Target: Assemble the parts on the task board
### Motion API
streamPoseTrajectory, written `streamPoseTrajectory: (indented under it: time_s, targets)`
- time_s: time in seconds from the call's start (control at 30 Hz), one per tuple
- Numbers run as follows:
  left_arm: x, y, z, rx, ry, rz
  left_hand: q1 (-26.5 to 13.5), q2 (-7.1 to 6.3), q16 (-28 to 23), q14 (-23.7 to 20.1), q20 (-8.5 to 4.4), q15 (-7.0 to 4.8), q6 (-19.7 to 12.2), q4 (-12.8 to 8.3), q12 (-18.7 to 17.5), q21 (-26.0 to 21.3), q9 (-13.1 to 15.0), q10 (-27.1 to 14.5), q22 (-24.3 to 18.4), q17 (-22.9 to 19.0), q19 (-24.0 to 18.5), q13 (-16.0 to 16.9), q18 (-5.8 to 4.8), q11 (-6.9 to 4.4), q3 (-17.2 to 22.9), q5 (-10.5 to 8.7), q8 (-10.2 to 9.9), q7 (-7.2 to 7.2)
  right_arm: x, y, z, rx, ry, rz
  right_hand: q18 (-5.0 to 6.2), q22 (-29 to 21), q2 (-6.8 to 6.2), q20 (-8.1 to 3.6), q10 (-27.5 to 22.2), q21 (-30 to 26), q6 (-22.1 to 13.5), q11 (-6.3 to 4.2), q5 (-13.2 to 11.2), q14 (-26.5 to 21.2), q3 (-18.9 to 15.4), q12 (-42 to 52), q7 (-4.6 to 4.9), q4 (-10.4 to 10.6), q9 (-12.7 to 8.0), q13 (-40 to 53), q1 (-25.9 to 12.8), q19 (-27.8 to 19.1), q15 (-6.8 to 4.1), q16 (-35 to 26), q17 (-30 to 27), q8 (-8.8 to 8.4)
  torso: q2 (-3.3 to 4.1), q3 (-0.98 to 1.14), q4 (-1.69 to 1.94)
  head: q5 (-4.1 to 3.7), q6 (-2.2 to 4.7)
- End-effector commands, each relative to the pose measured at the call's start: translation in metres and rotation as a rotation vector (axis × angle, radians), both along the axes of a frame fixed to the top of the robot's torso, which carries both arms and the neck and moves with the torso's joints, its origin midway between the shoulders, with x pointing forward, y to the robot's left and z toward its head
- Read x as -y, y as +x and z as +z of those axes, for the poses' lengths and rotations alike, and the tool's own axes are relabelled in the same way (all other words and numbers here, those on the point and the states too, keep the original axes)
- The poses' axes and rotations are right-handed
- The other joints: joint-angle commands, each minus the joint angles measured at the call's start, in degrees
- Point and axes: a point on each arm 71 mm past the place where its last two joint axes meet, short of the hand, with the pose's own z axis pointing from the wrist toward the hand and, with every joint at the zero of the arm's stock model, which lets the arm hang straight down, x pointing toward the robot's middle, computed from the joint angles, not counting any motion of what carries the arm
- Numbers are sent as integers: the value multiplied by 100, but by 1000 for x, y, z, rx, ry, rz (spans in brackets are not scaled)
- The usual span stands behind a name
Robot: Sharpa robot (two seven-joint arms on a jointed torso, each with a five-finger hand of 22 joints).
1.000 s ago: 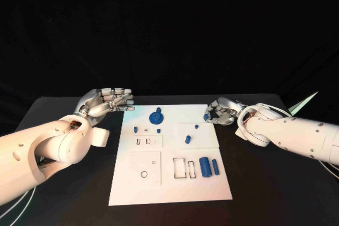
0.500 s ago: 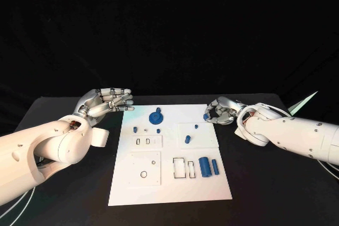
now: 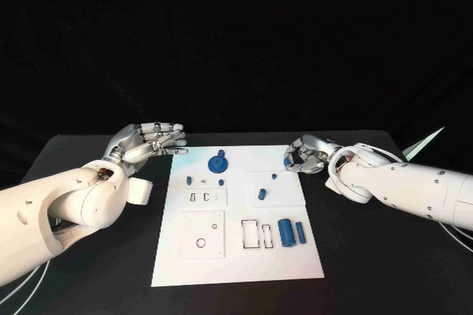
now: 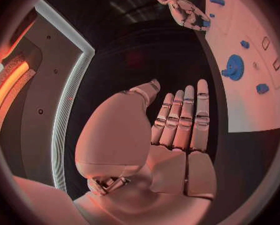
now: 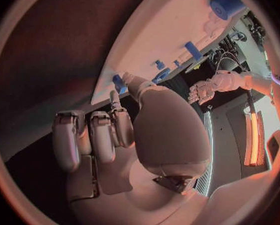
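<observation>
The left hand [image 4: 177, 130] holds its fingers straight and together over the black table [image 4: 146, 60], beside the task board [image 4: 239, 85] bearing a blue gear-like part [image 4: 233, 66], apparently round

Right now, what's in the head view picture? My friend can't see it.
A white task board lies on a black table with small blue parts on it, one of them a round blue disc. The left hand hovers off the board's far left corner; the right hand is at its far right edge.

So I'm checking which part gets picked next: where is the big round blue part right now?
In the head view the round blue part lies on the far half of the task board, left of centre, nearer the left hand than the right hand.
</observation>
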Motion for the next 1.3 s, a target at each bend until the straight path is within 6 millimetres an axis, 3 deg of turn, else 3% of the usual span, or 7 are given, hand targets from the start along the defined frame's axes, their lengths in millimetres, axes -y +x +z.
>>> streamPoseTrajectory:
  time_s: [0.03,0.4,0.63,1.0,1.2,1.3]
  targets:
    - [1,0,1,1,-3,-5,-154,-52,-61,-38,-8,12,43,22,-45,83,82,-12,48,102,-48,79,97,10,78,83,-92,167,-2,0,-1,-3,-1,6,-164,1461,29,31,-17,137,-69,21,49,628,275,-14,13,-66,-43,747,-75,565,15,78,1568,-77,0,-2,0,4,-9]
    - [1,0,1,0,-2,-4,-154,-52,-61,-38,-8,12,43,22,-45,83,82,-12,48,102,-48,79,97,10,78,83,-92,167,-5,1,-2,-4,0,10,-165,1464,66,42,16,141,-12,22,51,628,313,24,9,-74,-33,778,-71,567,21,78,1568,-49,-2,-4,4,2,-20]
    - [1,0,0,-1,-1,-3,-160,-51,-63,-38,-6,14,40,24,-46,84,81,-18,48,108,-51,78,97,13,78,82,-95,171,-3,1,-2,-6,-2,8,-170,1478,190,12,91,160,273,-49,47,628,438,107,-81,-145,43,849,-45,576,-35,78,1568,142,-1,-4,0,3,-24]
    - [0,0,0,-3,0,-2,-164,-50,-64,-38,-5,16,38,25,-46,85,81,-21,48,112,-54,78,97,15,79,81,-98,174,-4,1,-2,-7,-1,12,-171,1483,195,-14,116,166,325,-77,43,628,450,131,-114,-170,70,871,-65,579,-65,78,1568,203,0,1,-1,6,-24]
    - [0,0,0,-3,0,-1,-164,-50,-64,-38,-5,16,38,25,-46,85,81,-21,48,112,-54,78,97,15,79,81,-98,174,-3,1,-1,2,0,7,-176,1494,249,-63,150,183,441,-128,41,628,475,160,-176,-197,129,895,-97,588,-120,78,1568,335,0,-2,-2,-3,-29]
    - [0,0,0,-4,1,-1,-164,-50,-64,-38,-5,16,38,25,-46,85,81,-21,48,112,-54,78,97,15,79,81,-98,174,-2,1,0,13,2,4,-180,1505,328,-127,192,199,573,-214,37,628,486,193,-277,-213,218,928,-144,596,-193,78,1568,525,0,-2,-3,0,-37]
